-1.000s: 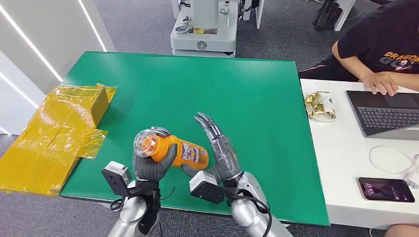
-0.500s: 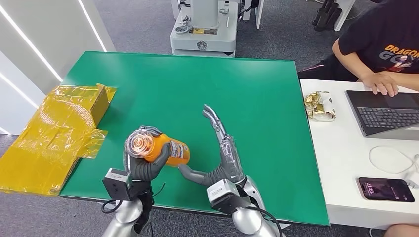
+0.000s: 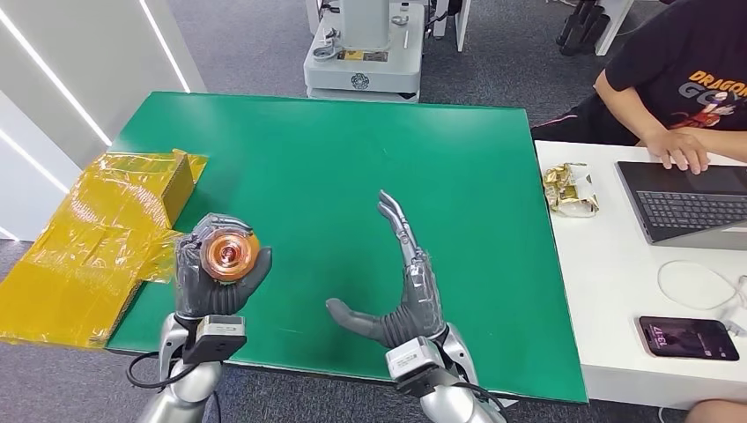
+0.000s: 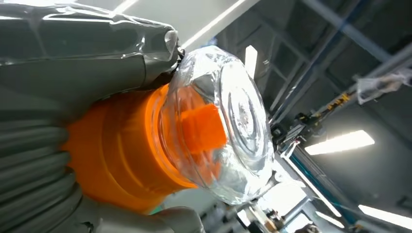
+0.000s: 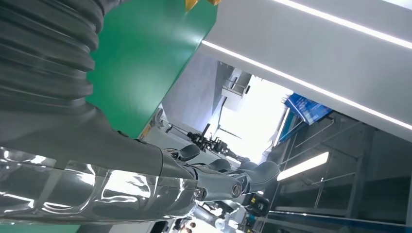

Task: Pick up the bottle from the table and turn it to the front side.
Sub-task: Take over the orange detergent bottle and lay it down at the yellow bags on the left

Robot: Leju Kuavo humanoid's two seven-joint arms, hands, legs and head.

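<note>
Green table (image 3: pixel 352 167): lying across the middle of the head view, its near edge running just behind both wrists.

White desk (image 3: pixel 608 291): standing against the table's right side, cut off by the picture edge; a person (image 3: pixel 678 79) in a black shirt is sitting behind it, one hand resting by a laptop (image 3: pixel 687 203). The shirt's orange print is partly cut off and reading only as "DRAGON" over "GO".

Yellow film-wrapped carton (image 3: pixel 97 238): lying at the table's left edge, just beside the left hand.

Right hand (image 3: pixel 401 282): hovering over the table's near edge, holding nothing, fingers spread and pointing away from the robot, thumb reaching toward the left hand. It is standing well apart from the bottle.

Left hand (image 3: pixel 216 278): gripping the orange bottle (image 3: pixel 227 256) above the table's near-left corner, fingers wrapping its body all round. The bottle is pointing its top at the head camera, so its body and label are hiding behind the cap and fingers; no writing is readable.

Clear cap (image 4: pixel 223 126): sitting over an orange nozzle in the left wrist view, sticking out past the fingers.

Black phone (image 3: pixel 689 338): lying on the desk, screen text too small to read.

Foil packet (image 3: pixel 569 189): lying near the desk's table-side edge.
</note>
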